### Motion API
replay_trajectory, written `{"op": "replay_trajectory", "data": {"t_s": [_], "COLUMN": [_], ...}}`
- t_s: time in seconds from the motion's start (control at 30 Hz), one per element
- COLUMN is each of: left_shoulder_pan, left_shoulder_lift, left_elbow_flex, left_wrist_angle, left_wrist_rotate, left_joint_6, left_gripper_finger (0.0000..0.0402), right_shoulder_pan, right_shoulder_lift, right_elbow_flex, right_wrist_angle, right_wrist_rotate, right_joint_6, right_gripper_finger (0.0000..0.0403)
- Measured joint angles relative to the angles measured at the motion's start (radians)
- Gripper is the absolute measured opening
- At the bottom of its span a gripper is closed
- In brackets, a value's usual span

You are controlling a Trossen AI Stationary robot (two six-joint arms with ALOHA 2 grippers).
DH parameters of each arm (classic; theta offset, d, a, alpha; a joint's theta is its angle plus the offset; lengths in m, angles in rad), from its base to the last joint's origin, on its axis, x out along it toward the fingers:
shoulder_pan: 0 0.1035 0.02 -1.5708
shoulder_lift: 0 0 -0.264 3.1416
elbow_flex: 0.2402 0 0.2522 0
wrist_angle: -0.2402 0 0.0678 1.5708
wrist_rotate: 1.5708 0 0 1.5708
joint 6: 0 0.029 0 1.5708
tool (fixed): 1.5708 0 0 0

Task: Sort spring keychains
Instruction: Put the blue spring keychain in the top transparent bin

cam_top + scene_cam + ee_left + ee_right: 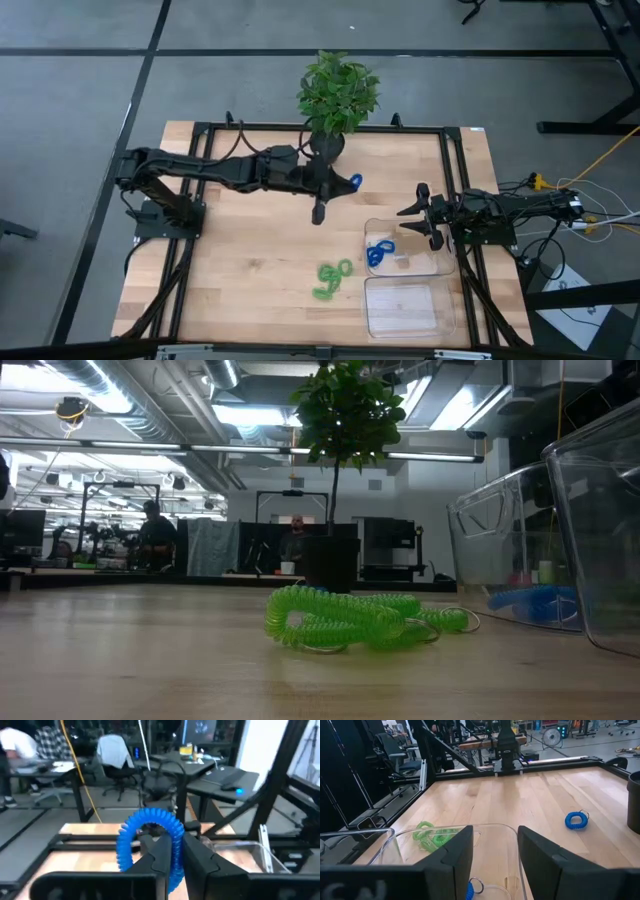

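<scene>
Nearest, green spring keychains [333, 278] lie loose left of the clear tray [433, 268]. Right gripper [430, 215] waits partly open. Farther, left gripper [330, 185] pinches a blue keychain [150, 837]; its springy coil could slip free.

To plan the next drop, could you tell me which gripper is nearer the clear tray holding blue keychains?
Right. The right gripper hangs over the clear tray's rim; the left gripper is away from it, nearer the potted plant.
</scene>
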Motion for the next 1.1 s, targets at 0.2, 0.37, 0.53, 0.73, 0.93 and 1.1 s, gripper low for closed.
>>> {"op": "replay_trajectory", "data": {"t_s": [0.2,0.37,0.53,0.73,0.93,1.1], "left_shoulder_pan": [-0.034,-0.057,-0.076,-0.093,-0.130,-0.155], "left_shoulder_lift": [0.000,0.001,0.006,0.032,0.101,0.178], "left_elbow_flex": [0.000,0.021,0.069,0.104,0.174,0.235], "left_wrist_angle": [0.027,0.057,0.085,0.125,0.115,0.104], "left_wrist_rotate": [0.005,0.006,0.007,0.006,0.012,0.030], "left_joint_6": [0.000,0.010,0.035,0.037,0.040,0.045], "left_gripper_finger": [0.0026,0.0026,0.0026,0.0026,0.0026,0.0026], "right_shoulder_pan": [0.000,0.000,0.000,0.000,0.000,0.000], "right_shoulder_lift": [0.000,0.000,0.000,0.000,0.000,0.000], "right_elbow_flex": [0.000,0.000,0.000,0.000,0.000,0.000], "right_wrist_angle": [0.000,0.000,0.000,0.000,0.000,0.000], "right_wrist_rotate": [0.000,0.000,0.000,0.000,0.000,0.000], "right_joint_6": [0.000,0.000,0.000,0.000,0.000,0.000], "right_gripper_finger": [0.0154,0.0154,0.0154,0.0154,0.0154,0.0154]}}
